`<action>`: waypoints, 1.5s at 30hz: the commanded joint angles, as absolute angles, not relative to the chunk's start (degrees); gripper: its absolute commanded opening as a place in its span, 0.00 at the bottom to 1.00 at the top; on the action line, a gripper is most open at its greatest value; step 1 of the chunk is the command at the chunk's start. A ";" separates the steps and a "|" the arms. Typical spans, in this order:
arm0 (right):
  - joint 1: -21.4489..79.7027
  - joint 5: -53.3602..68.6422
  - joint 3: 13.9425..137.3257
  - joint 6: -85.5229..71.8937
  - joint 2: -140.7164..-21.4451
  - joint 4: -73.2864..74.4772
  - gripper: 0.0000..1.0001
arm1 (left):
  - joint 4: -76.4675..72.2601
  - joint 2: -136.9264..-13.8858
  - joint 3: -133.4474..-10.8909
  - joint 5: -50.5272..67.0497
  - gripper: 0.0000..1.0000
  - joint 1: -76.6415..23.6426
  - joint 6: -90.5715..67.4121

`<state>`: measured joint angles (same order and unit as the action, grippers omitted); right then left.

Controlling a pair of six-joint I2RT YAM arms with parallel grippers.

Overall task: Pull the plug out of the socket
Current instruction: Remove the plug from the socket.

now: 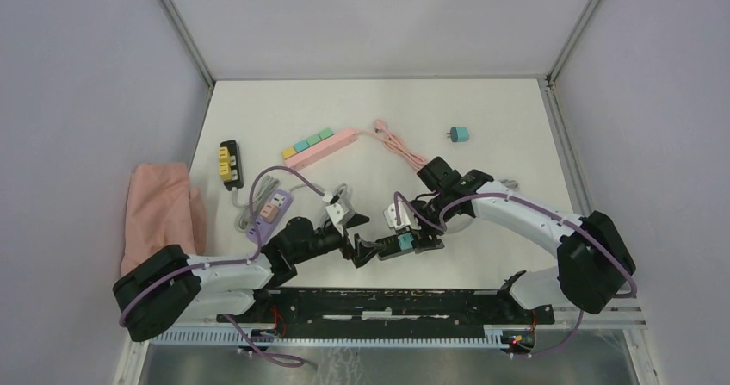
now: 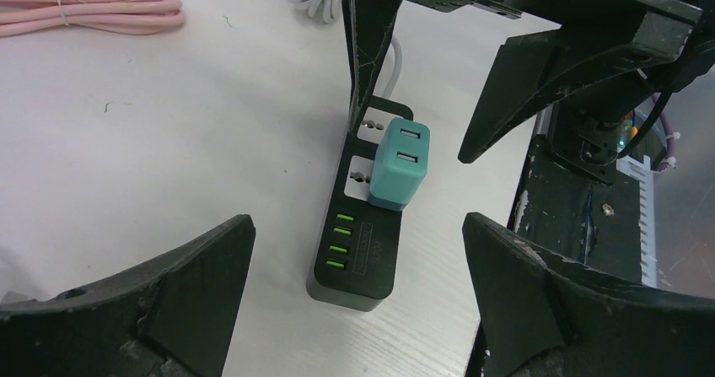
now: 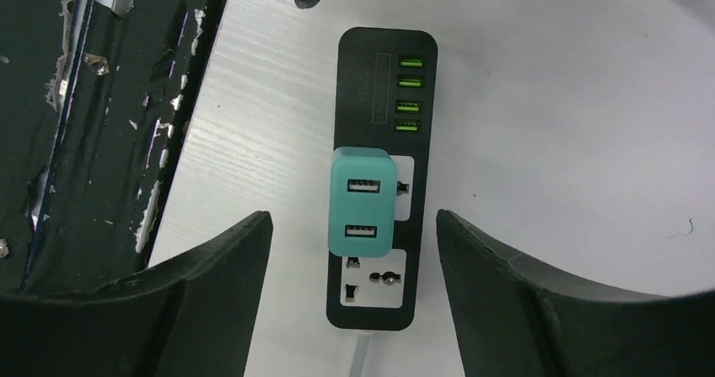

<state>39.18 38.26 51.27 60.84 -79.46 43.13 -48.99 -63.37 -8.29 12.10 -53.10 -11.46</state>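
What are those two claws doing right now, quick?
Left gripper: open, holding nothing.
Right gripper: open, straddling the teal plug, not yet gripping.

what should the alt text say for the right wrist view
A teal two-port USB plug sits in a black power strip on a white table, framed between the open fingers of the right gripper, which do not touch it. Four green ports line the strip's far end.

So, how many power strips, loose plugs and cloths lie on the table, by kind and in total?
Power strips: 4 (black-and-yellow strip, pink strip, purple strip, black strip)
Loose plugs: 1 (teal plug)
Cloths: 1 (pink cloth)
Total: 6
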 commanded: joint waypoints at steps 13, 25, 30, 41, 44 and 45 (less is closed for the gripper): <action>41.92 34.51 52.20 57.64 -82.15 39.99 0.63 | -56.59 -67.27 -7.12 11.80 0.99 -52.90 -8.43; 42.48 34.87 52.79 54.94 -82.97 38.67 0.32 | -68.92 -76.38 -5.54 14.49 0.92 -53.42 -6.57; 42.51 33.81 53.61 54.17 -83.23 38.94 0.11 | -72.78 -80.44 -5.11 12.54 0.89 -56.09 -1.77; 41.20 35.97 53.28 57.96 -82.61 41.26 0.00 | -72.61 -87.13 -7.76 4.88 0.90 -62.40 5.32; 40.90 36.20 53.30 58.44 -82.45 41.62 0.00 | -72.82 -88.99 -8.52 4.48 0.90 -62.74 5.92; 40.81 36.21 53.33 58.50 -82.44 41.70 0.00 | -72.92 -89.68 -8.86 4.60 0.90 -62.83 5.97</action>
<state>41.34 34.68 51.42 56.90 -83.05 40.58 -68.34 -87.68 -6.79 7.16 -62.22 1.48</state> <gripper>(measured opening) 0.363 0.896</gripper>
